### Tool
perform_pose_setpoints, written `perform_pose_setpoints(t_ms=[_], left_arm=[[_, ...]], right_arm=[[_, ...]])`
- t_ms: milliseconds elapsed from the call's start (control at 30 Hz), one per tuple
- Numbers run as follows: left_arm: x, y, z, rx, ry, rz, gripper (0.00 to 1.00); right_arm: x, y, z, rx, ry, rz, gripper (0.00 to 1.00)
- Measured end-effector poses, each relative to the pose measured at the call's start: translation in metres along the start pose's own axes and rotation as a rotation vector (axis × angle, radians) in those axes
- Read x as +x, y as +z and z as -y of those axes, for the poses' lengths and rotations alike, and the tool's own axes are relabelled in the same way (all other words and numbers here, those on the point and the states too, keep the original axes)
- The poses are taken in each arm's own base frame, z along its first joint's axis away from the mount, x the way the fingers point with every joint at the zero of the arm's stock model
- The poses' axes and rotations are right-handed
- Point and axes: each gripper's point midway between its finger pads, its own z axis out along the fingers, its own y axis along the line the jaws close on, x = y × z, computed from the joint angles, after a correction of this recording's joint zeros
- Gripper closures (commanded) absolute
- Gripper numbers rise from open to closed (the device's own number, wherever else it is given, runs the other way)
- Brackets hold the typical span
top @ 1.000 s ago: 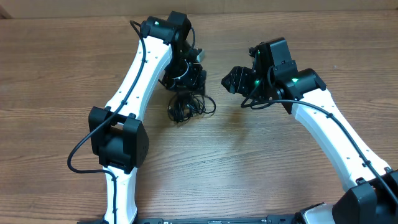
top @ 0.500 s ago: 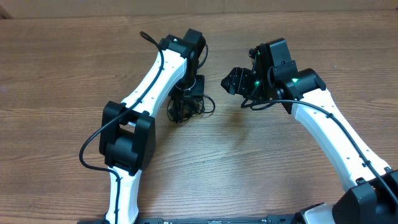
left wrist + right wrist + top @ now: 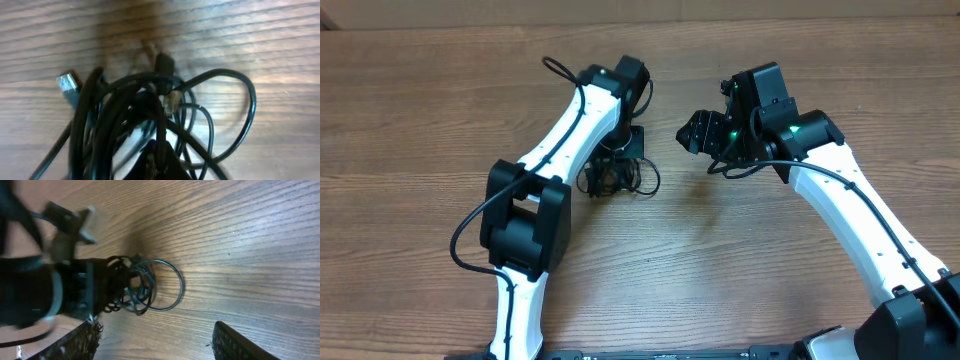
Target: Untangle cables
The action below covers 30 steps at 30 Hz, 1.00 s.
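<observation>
Near the middle of the worktop (image 3: 420, 120), the left pincer (image 3: 620, 152) is clamped tight on the cables (image 3: 618, 180), which sit in one knotted clump beneath it. Further right, the right pincer (image 3: 699, 131) hovers wide and empty. No cord looks separated; nearly all the untangling remains.

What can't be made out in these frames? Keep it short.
Left wrist view: the cables are blurred and piled up; the cord count and which plug ends which cord are unreadable.
Overhead view: the left pincer covers the bundle's top, so which cord it pinches is hidden.
Right wrist view: the left arm blocks the tangle's left side; the right pincer is cut off by the bottom edge.
</observation>
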Motion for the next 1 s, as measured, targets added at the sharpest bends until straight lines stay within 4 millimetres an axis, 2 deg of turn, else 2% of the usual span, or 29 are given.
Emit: perform_pose_setpoints(t_ms=[100, 200, 233, 267, 300, 333, 400, 433, 500, 600, 667, 733, 800, 833, 867, 967, 1000], left_arm=[[-0.008, -0.045, 0.006, 0.024, 0.011, 0.043, 0.96], [-0.021, -0.11, 0.031, 0.166, 0.087, 0.162, 0.96], [-0.023, -0.141, 0.045, 0.257, 0.144, 0.228, 0.96], [-0.023, -0.161, 0.054, 0.313, 0.187, 0.271, 0.96], [-0.017, -0.196, 0.065, 0.396, 0.26, 0.346, 0.96], [-0.015, -0.205, 0.064, 0.395, 0.265, 0.365, 0.96], [-0.009, -0.206, 0.051, 0.316, 0.216, 0.365, 0.96], [-0.007, -0.193, 0.035, 0.214, 0.143, 0.338, 0.96], [-0.004, -0.172, 0.033, 0.174, 0.132, 0.277, 0.96], [0.007, -0.148, 0.052, 0.27, 0.212, 0.156, 0.96], [0.012, -0.148, 0.069, 0.391, 0.258, 0.112, 0.96], [0.015, -0.153, 0.075, 0.466, 0.275, 0.094, 0.96], [0.015, -0.159, 0.075, 0.537, 0.27, 0.079, 0.96], [0.013, -0.161, 0.073, 0.559, 0.263, 0.076, 0.96], [0.011, -0.165, 0.071, 0.597, 0.25, 0.072, 0.96], [0.009, -0.169, 0.067, 0.638, 0.241, 0.071, 0.96], [0.009, -0.17, 0.067, 0.648, 0.241, 0.069, 0.96]], right_arm=[[0.0, 0.0, 0.0, 0.0, 0.0, 0.0, 0.3], [0.0, 0.0, 0.0, 0.0, 0.0, 0.0, 0.3], [0.0, 0.0, 0.0, 0.0, 0.0, 0.0, 0.3], [0.0, 0.0, 0.0, 0.0, 0.0, 0.0, 0.3], [0.0, 0.0, 0.0, 0.0, 0.0, 0.0, 0.3], [0.0, 0.0, 0.0, 0.0, 0.0, 0.0, 0.3], [0.0, 0.0, 0.0, 0.0, 0.0, 0.0, 0.3], [0.0, 0.0, 0.0, 0.0, -0.001, 0.001, 0.3], [-0.001, 0.0, -0.001, -0.002, -0.002, 0.004, 0.3], [-0.002, 0.0, -0.003, -0.016, -0.005, 0.005, 0.3], [-0.003, 0.0, -0.01, -0.049, -0.011, 0.005, 0.3], [-0.004, -0.001, -0.016, -0.079, -0.018, 0.004, 0.31], [-0.003, -0.001, -0.017, -0.086, -0.018, 0.0, 0.4], [-0.003, -0.001, -0.016, -0.083, -0.016, 0.001, 0.53], [-0.003, -0.001, -0.015, -0.077, -0.017, 0.0, 0.59], [0.0, 0.005, -0.01, -0.046, -0.013, -0.012, 0.91], [0.001, 0.009, -0.007, -0.033, -0.005, -0.019, 0.96]])
